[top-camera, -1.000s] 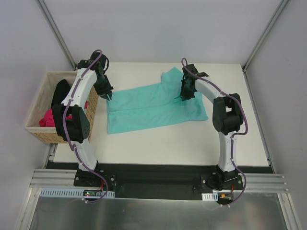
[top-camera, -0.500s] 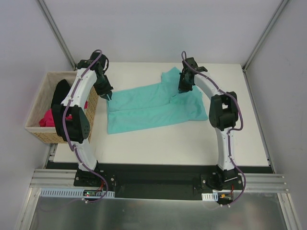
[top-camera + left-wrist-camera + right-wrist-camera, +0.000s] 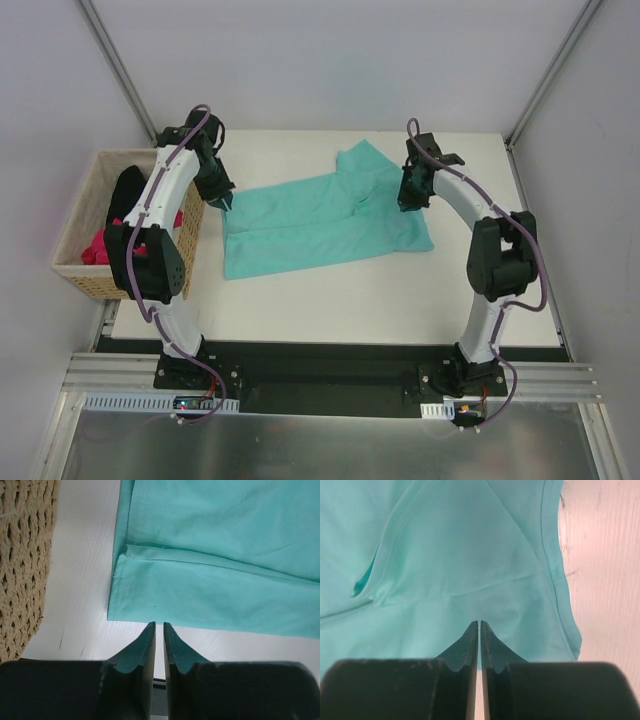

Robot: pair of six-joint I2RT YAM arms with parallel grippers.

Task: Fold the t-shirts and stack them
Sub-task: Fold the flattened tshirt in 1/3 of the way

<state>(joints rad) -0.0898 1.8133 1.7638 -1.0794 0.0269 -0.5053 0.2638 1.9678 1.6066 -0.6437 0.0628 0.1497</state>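
Two empty hands (both pinched nearly shut) bracket the teal t-shirt (image 3: 310, 222) lengthwise: left hand (image 3: 222, 201) by its hem, right hand (image 3: 411, 204) over its collar end.

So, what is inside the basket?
A pink shirt and a black shirt lie in the basket. The left arm covers part of it, and what lies under the shirts cannot be seen.

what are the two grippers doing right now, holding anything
Left gripper: closed, holding nothing.
Right gripper: closed, holding nothing, above the teal t-shirt.
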